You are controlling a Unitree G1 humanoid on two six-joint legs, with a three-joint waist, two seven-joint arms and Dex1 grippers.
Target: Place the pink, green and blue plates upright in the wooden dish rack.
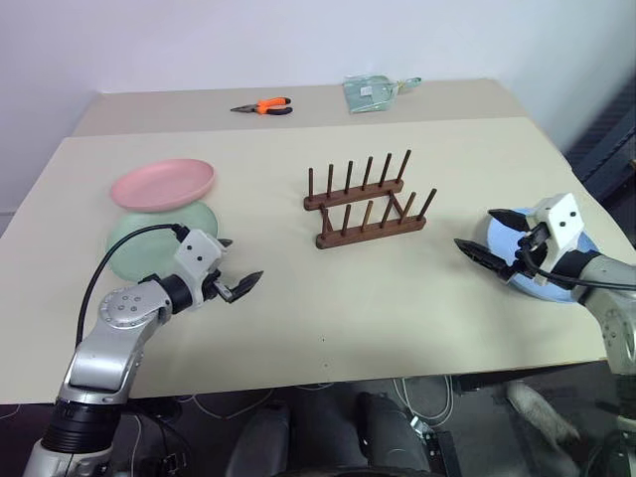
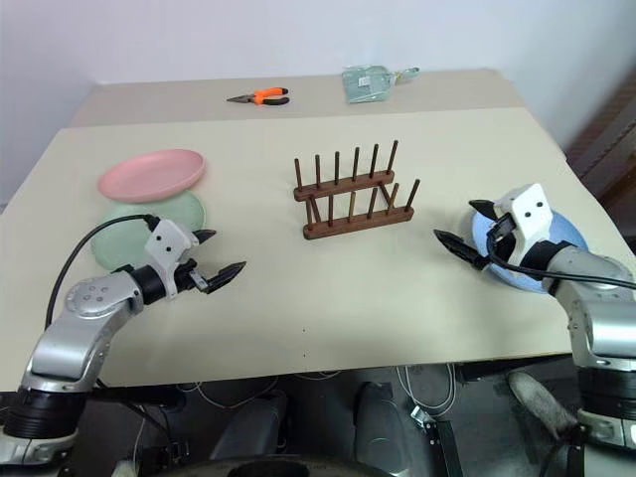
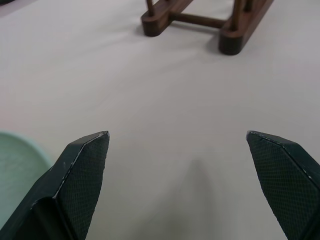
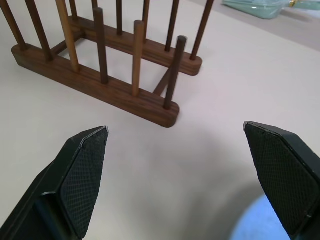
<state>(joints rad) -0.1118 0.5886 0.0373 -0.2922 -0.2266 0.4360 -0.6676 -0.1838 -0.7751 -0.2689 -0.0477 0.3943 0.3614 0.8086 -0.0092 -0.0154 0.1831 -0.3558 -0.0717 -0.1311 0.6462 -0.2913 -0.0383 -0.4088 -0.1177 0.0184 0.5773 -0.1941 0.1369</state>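
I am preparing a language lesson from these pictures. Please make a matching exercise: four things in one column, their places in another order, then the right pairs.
1. pink plate
2. blue plate
3. wooden dish rack
4. orange pliers

a. under the right gripper
b. far edge of the table
c. resting partly on the green plate
d. middle of the table, empty

Pairs: 1-c, 2-a, 3-d, 4-b

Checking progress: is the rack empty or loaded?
Empty. The rack has bare pegs; the green plate and blue plate lie flat on the table, the pink plate partly on the green plate.
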